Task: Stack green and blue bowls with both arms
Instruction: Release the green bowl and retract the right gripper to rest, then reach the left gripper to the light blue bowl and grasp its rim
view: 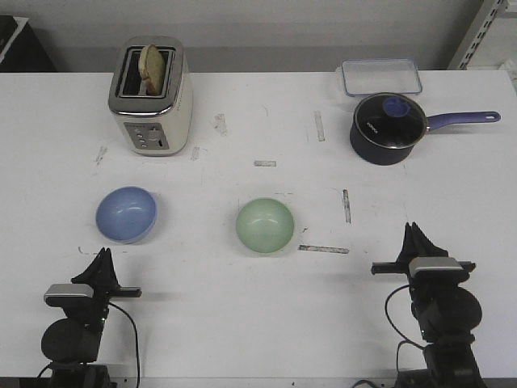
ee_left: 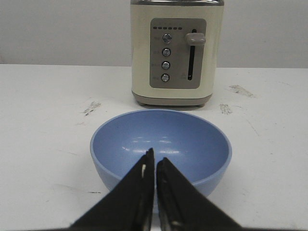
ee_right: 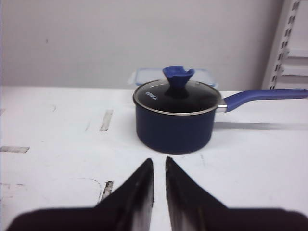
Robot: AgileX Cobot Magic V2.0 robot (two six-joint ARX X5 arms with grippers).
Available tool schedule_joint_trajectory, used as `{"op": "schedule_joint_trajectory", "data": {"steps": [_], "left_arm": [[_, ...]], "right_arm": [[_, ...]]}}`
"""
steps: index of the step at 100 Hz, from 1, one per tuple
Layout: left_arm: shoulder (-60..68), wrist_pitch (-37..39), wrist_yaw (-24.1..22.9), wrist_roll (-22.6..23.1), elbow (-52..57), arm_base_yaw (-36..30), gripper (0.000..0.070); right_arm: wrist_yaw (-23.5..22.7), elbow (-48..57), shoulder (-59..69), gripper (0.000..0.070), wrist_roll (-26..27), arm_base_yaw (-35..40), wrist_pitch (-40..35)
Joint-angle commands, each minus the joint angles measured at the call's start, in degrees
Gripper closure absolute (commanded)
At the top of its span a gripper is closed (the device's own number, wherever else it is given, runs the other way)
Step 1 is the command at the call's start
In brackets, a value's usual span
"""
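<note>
The light blue bowl sits upright on the white table at the left. The pale green bowl sits upright near the middle, apart from the blue one. My left gripper is shut and empty, low by the front edge just short of the blue bowl. In the left wrist view that blue bowl fills the space right ahead of the left gripper. My right gripper is shut on nothing at the front right, well to the right of the green bowl. The right wrist view shows the right gripper over bare table and neither bowl.
A cream toaster holding a slice of bread stands at the back left, behind the blue bowl. A dark lidded saucepan with a purple handle stands at the back right, with a clear lidded box behind it. Tape marks dot the table.
</note>
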Motion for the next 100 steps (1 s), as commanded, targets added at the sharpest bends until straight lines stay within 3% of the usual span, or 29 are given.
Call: {"op": "schedule_joint_trajectory", "data": {"steps": [1, 20, 31, 100], "left_arm": [[-0.1, 0.6, -0.2, 0.2, -1.2, 0.1, 0.0699], [-0.1, 0.6, -0.2, 0.2, -1.2, 0.1, 0.0698], [-0.1, 0.6, -0.2, 0.2, -1.2, 0.1, 0.0699], [-0.1, 0.6, -0.2, 0.3, -1.2, 0.1, 0.0699]], "right_arm": [[0.0, -0.7, -3.6, 0.0665, 0.9, 0.0, -0.2], [0.2, -0.7, -11.3, 0.0665, 0.9, 0.0, -5.0], [0.3, -0.7, -14.1, 0.0691, 0.9, 0.0, -4.8], [-3.8, -0.7, -16.0, 0.0691, 1.0, 0.0, -4.2]]}}
